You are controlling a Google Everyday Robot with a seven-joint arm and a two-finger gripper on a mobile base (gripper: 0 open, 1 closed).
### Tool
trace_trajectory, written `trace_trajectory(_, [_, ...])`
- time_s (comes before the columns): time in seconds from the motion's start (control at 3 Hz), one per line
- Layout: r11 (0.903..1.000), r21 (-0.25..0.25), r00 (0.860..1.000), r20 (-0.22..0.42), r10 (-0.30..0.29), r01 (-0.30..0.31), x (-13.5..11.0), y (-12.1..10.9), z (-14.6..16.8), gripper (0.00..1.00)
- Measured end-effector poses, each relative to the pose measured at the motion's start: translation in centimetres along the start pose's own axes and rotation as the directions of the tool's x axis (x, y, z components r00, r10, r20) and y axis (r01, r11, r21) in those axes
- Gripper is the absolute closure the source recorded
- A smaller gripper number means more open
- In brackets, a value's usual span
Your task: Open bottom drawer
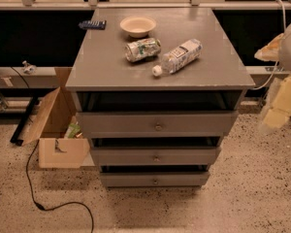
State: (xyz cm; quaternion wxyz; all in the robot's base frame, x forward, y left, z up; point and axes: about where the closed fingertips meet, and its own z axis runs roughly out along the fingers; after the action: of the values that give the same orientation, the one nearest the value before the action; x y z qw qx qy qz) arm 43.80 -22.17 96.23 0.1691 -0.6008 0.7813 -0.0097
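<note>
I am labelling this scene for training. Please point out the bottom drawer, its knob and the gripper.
bottom drawer [126, 179]: camera view, left half of its front.
knob [155, 181]: camera view, its centre.
gripper [277, 109]: camera view, far right edge, on its pale body.

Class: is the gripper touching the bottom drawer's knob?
Apart. The camera view shows the gripper at the right edge, beside the cabinet, well clear of the knob on the bottom drawer.
</note>
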Motion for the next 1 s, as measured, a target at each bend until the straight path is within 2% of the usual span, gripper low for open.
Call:
trace_trajectory(0.33, [0.9997,-0.022,0.999,0.030,0.011,-0.011,0.9,0.3,1.3,0.00])
trace_trajectory(0.67, [0.9997,-0.024,1.000,0.029,0.003,-0.002,1.3,1.0,2.4,0.00])
trace_trajectory(1.0, [0.9979,-0.065,0.999,0.044,0.001,0.002,1.6,2.9,5.9,0.00])
